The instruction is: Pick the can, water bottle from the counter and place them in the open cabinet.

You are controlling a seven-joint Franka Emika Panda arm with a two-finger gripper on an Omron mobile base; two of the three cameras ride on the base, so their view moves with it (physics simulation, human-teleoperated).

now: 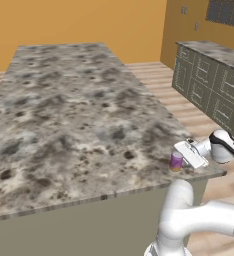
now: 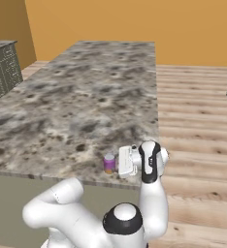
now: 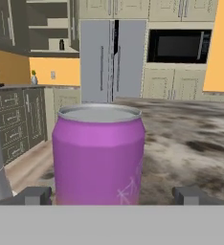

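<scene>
The can (image 3: 98,153) stands upright near the tabletop (image 1: 64,110) corner, close to the edge. The gripper (image 3: 112,195) faces it, fingers (image 3: 35,195) spread wide, holding nothing. An off-centre approach could knock the can over the edge.

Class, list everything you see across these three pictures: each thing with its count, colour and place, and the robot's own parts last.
Short purple-magenta can: one, silver top, upright near the counter's edge.
Speckled granite counters: at least two, grey-brown, olive sides.
Tall grey double-door fridge: one, far wall.
Black microwave: one, right of fridge.
Open olive wall cabinet: one, upper left; small dark thing on its shelf.
Small vase with green sprig: one, far counter.
Gripper: one, open, either side of the can.
</scene>
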